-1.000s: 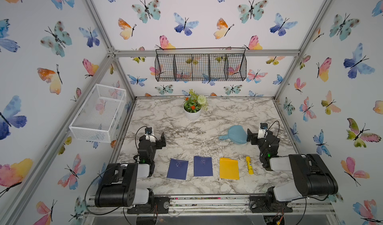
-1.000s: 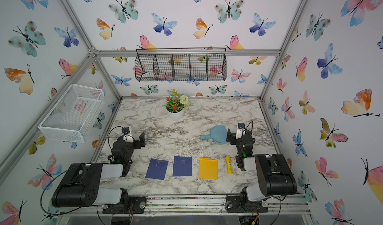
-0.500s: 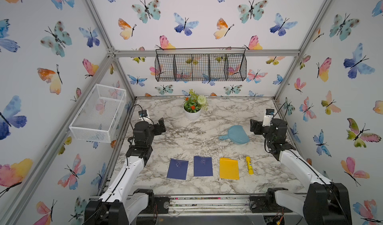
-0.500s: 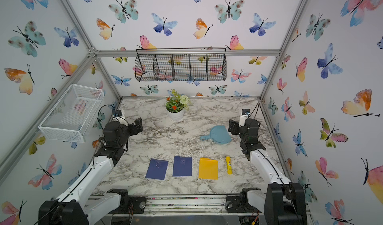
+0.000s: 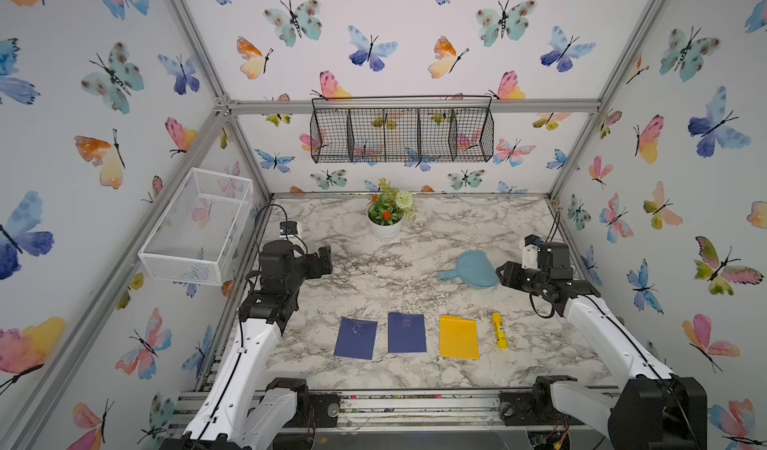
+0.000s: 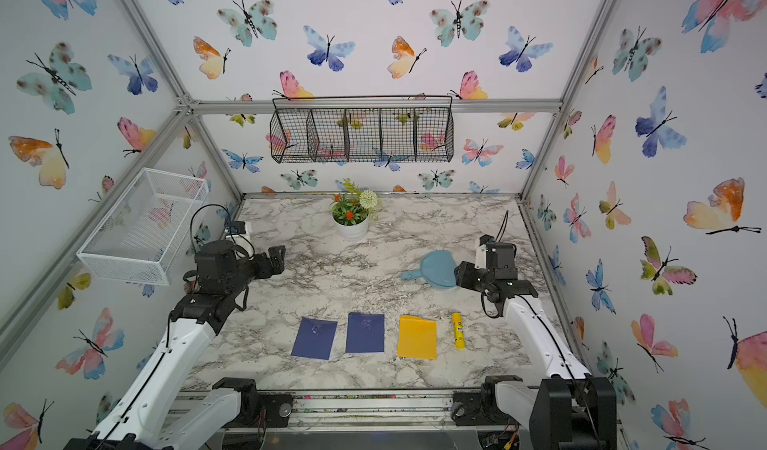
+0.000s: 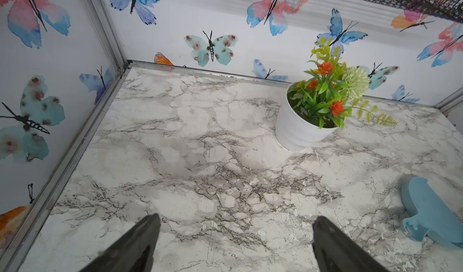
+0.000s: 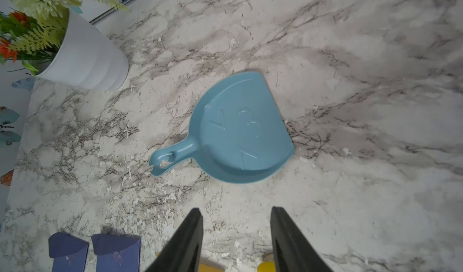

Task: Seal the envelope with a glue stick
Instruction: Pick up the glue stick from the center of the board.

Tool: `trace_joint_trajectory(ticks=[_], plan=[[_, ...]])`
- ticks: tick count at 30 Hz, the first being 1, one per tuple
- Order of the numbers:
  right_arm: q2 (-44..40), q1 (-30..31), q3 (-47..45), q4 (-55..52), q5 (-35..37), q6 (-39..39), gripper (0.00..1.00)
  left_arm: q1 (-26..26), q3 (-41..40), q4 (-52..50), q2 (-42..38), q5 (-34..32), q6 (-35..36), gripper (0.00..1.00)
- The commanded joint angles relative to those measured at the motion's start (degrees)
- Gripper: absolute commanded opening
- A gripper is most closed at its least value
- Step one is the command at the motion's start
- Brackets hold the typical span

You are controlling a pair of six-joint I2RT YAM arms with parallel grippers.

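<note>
Glue stick (image 5: 499, 330) lies flat on the marble surface (image 5: 415, 373) near the front edge. It sits just beside the right edge of the yellow envelope (image 5: 458, 337), with a narrow strip of marble between them, as both top views show. In the same row to the left lie a blue envelope (image 5: 406, 332) and, further left, a second blue envelope (image 5: 356, 338). Nothing touches any of the three, and I cannot tell whether any flap is open. Behind the row rests a blue dustpan (image 5: 473, 269). The right tool (image 8: 236, 209) hangs above the surface near it, jaws partly apart with nothing between them, well apart from the glue stick. The left tool (image 7: 235, 218) hovers at the left side, jaws spread wide and empty, facing the flower pot (image 7: 300, 127). By the look of it, the pick-up has not begun. The stick is a small round tube on smooth marble, so a pinch landing off its axis would likely roll or skid it. Jaws this narrow might come down on the tube rather than around it. A descent too close to the yellow envelope could catch the paper and drag it askew.
</note>
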Motion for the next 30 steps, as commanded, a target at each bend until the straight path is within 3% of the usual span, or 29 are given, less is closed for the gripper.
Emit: trace_joint_trajectory(ticks=[1, 8, 19, 30], plan=[[-0.8, -0.2, -1.9, -6.1, -2.1, 4.1, 0.50, 0.0, -0.7, -1.2, -0.6, 1.6, 1.9, 0.98], [-3.4, 2.4, -4.7, -11.9, 3.2, 11.6, 0.48, 0.0, -0.2, -2.4, -1.3, 0.3, 1.5, 0.98], [-2.5, 14.4, -5.8, -18.7, 16.9, 18.8, 0.48, 0.0, -2.9, 1.2, -3.7, -0.5, -2.4, 0.98], [0.9, 19.2, -8.0, -18.7, 18.7, 21.9, 0.49, 0.2, -1.4, -0.2, -1.2, 0.5, -2.7, 0.98]])
